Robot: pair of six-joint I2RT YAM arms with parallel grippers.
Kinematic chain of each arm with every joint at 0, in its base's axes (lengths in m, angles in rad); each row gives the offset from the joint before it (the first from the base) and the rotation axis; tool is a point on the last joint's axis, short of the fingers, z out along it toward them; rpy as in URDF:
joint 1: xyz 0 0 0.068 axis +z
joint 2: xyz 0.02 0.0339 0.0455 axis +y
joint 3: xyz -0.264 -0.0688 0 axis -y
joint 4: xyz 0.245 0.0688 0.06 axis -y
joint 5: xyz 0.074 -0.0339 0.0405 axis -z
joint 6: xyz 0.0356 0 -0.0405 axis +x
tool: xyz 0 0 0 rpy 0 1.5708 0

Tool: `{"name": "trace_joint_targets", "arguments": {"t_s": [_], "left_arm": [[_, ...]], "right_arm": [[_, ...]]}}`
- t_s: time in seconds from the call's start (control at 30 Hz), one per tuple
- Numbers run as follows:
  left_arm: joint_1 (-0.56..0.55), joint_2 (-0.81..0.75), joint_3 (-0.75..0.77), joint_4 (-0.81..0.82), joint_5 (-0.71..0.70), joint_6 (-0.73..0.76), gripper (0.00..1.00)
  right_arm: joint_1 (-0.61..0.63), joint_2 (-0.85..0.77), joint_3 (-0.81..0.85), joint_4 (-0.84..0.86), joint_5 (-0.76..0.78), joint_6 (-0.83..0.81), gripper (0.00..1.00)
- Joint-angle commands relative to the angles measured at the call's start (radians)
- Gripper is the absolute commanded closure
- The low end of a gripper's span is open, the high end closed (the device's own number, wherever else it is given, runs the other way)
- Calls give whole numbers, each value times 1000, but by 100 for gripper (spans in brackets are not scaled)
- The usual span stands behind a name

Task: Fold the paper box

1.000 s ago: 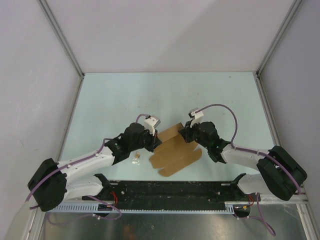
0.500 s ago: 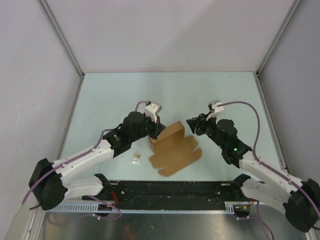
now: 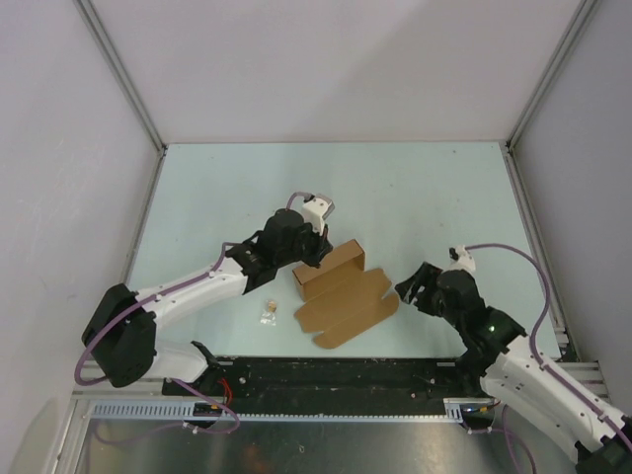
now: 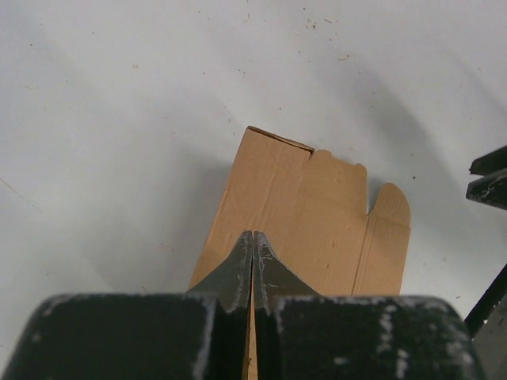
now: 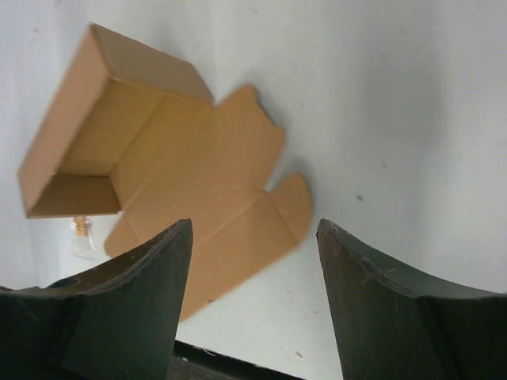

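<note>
- Since a second ago the right arm has pulled back from the paper box toward its own base. The left arm has shifted along the box's far edge, and the box itself stays put on the table.
- Left pincer is closed, its fingertips meeting in the air above the box. No cardboard is pinched between them.
- Right pincer hangs with jaws wide apart, holding nothing, likely clearing room before another fold.
- The box lies to the left of the right pincer and apart from it, with its tray walls up and its tabbed lid flap flat toward the arms' bases.
</note>
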Motion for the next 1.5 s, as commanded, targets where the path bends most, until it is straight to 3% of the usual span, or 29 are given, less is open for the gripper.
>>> {"name": "trace_joint_targets", "arguments": {"t_s": [0.0,0.17,0.33,0.8,1.13,1.47], "left_arm": [[6,-29,16,27,16,25,100],[7,-43,-1,27,6,27,100],[6,-58,-21,30,-1,25,100],[7,-57,-33,38,-1,22,100],[9,-61,-44,45,-6,22,100],[12,-55,-52,56,8,18,100]], "right_arm": [[-6,-108,-94,-76,-12,97,28],[-17,-188,-248,49,-98,79,24],[-31,-151,-335,143,-114,74,25],[-77,137,-363,431,-174,123,39],[-78,108,-401,492,-184,137,52],[-80,87,-432,574,-194,117,56]]}}
